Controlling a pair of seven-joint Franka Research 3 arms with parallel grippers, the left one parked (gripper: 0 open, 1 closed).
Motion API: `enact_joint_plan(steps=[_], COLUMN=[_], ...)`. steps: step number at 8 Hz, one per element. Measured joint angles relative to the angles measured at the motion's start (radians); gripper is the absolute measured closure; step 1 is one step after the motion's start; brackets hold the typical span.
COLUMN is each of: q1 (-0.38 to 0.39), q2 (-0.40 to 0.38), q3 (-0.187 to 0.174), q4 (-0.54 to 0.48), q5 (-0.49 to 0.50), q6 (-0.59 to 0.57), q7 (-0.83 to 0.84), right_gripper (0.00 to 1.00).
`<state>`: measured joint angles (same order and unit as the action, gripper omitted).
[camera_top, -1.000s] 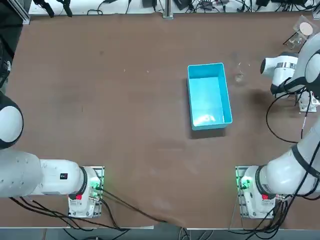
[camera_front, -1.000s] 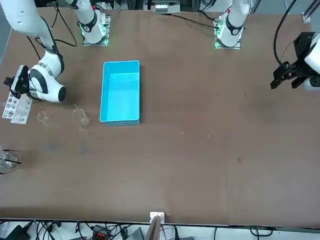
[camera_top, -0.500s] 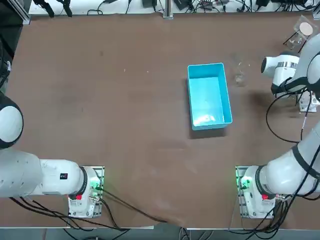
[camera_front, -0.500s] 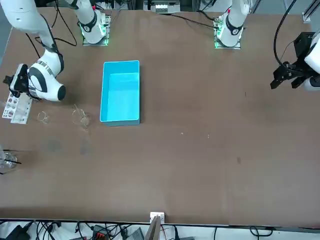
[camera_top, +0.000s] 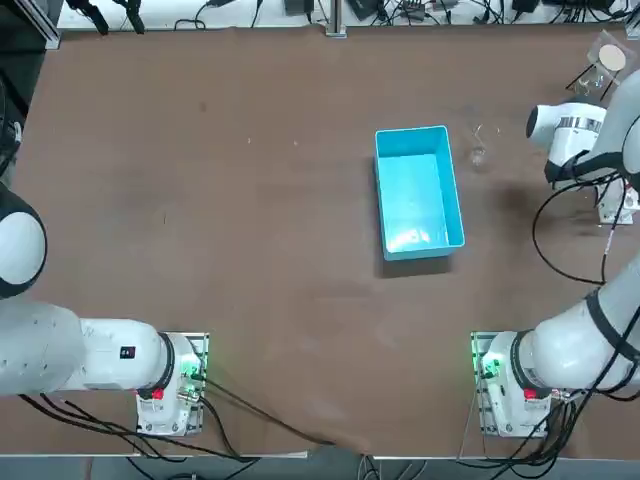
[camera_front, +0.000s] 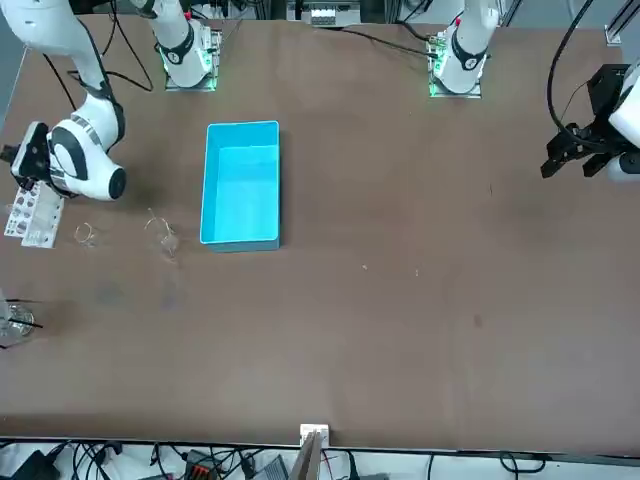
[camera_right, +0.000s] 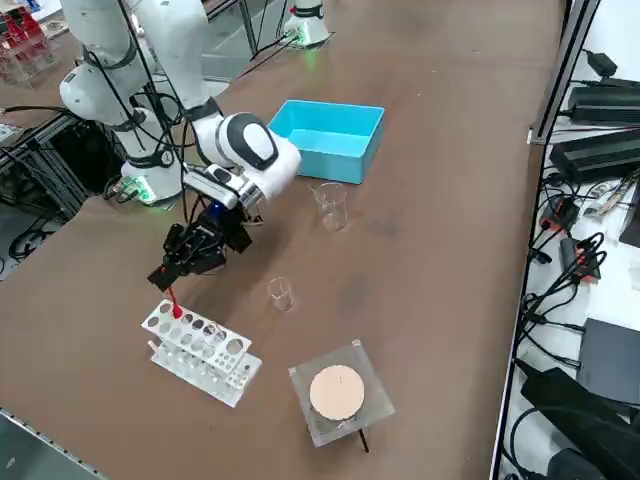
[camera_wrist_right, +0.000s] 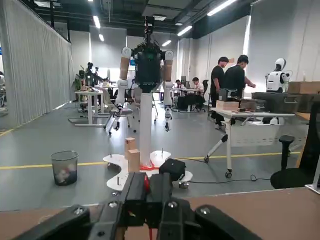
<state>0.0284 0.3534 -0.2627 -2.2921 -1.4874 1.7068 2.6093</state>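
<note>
Brown table (camera_right: 440, 230), tool (camera_right: 163, 275) clamping tube (camera_right: 171, 298), above rack (camera_right: 215, 365)

Robotics lab, test-tube rack (camera_right: 200, 352) and glass beakers (camera_right: 331, 205) on work table (camera_right: 440, 200); open hall of desks (camera_wrist_right: 252, 116) behind

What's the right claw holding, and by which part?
The right claw grips a thin red tube by its upper end; its lower end is at the white test-tube rack.

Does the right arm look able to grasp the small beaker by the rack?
Probably not yet: the small beaker stands clear nearby, but the right gripper is shut on a red tube.
</note>
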Motion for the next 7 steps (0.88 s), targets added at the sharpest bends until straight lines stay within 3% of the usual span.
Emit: enact_joint_plan(steps=[3,7], q1=[0.011,0.132], q2=[-0.053,-0.16], q3=[0.004,0.011], q4=[0.003,0.11], q5=[0.031,0.216], q6=[-0.01,-0.023], q7=[-0.085,-0.271], right_gripper=[0.97,0.97])
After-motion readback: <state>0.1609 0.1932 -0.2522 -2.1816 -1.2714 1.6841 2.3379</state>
